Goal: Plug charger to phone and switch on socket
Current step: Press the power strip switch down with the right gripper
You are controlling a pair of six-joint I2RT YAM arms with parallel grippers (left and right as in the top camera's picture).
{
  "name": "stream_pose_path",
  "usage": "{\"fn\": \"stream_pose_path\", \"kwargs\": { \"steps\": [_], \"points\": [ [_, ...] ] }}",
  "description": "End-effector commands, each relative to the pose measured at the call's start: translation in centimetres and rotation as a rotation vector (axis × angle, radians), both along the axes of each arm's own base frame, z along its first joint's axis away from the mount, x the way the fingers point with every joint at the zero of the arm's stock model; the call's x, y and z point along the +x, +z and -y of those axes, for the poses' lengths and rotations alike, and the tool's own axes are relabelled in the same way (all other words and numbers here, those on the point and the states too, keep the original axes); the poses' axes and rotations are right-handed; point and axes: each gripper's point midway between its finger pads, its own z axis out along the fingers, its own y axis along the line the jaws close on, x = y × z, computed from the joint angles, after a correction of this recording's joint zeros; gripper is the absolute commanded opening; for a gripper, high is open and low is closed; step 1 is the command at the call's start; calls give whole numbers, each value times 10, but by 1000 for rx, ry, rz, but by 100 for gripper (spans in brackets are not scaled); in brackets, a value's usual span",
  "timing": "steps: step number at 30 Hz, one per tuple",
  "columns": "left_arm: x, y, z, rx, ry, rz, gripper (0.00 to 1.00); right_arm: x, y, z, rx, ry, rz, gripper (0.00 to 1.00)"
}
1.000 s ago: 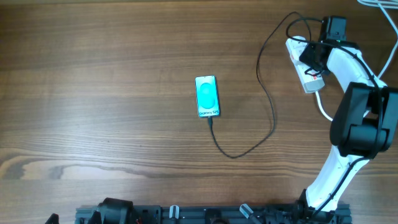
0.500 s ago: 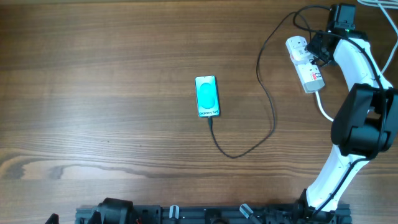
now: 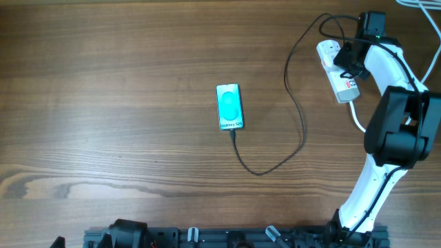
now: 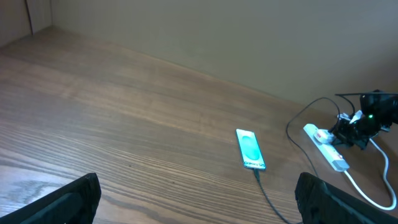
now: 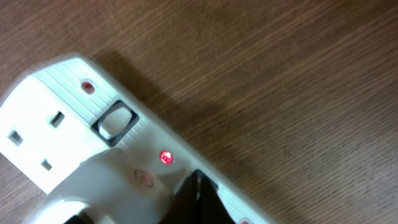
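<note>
The phone [image 3: 229, 106] lies flat mid-table, screen lit blue-teal; it also shows in the left wrist view [image 4: 250, 149]. The thin black charger cable [image 3: 302, 131] runs from the phone's near end in a loop to the white socket strip [image 3: 339, 84] at the far right. My right gripper [image 3: 349, 63] is shut, its tips [image 5: 198, 186] touching the strip [image 5: 43, 118] beside the charger's white plug head [image 5: 99, 190]. A red light [image 5: 165, 157] glows on the strip. My left gripper [image 4: 199, 202] is open and empty, high over the near table, far from the phone.
A thick white cord [image 3: 358, 118] leaves the strip's near end toward the right arm [image 3: 393, 131]. A rocker switch [image 5: 115, 120] and an unused outlet [image 5: 31, 146] sit on the strip. The table's far edge meets a wall [image 4: 249, 37].
My right gripper drew back toward the strip's far end half a second ago, then came back down onto the strip. Phone, cable and left gripper have not moved.
</note>
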Motion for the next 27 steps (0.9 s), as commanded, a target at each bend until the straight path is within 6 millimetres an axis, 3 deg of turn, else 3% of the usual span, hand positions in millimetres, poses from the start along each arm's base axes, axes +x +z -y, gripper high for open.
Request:
{"fn": "stream_pose_path", "kwargs": {
  "steps": [1, 6, 10, 15, 17, 18, 20, 25, 27],
  "points": [
    [0, -1, -2, 15, 15, 5, 100, -6, -34, -36, 51, 74, -72, 5],
    [0, -1, -2, 15, 15, 5, 100, -10, -34, -43, 55, 87, -92, 5],
    [0, -1, -2, 15, 15, 5, 100, -22, -22, -44, 59, 87, -126, 4],
    [0, -1, -2, 15, 15, 6, 100, -33, 21, -44, 55, 87, -106, 4],
    [0, -1, -2, 15, 15, 5, 100, -38, 49, -43, 42, 84, -75, 4],
    [0, -1, -2, 15, 15, 5, 100, -45, 78, -43, 29, 81, -43, 4],
    [0, 0, -2, 14, 15, 10, 100, -52, 111, -43, 18, 82, 12, 4],
    [3, 17, -3, 2, 20, 81, 100, -72, 217, -56, -10, 112, 253, 5],
    [7, 33, -2, -9, 21, 144, 100, -82, 250, -66, -20, 142, 333, 4]
  ]
}}
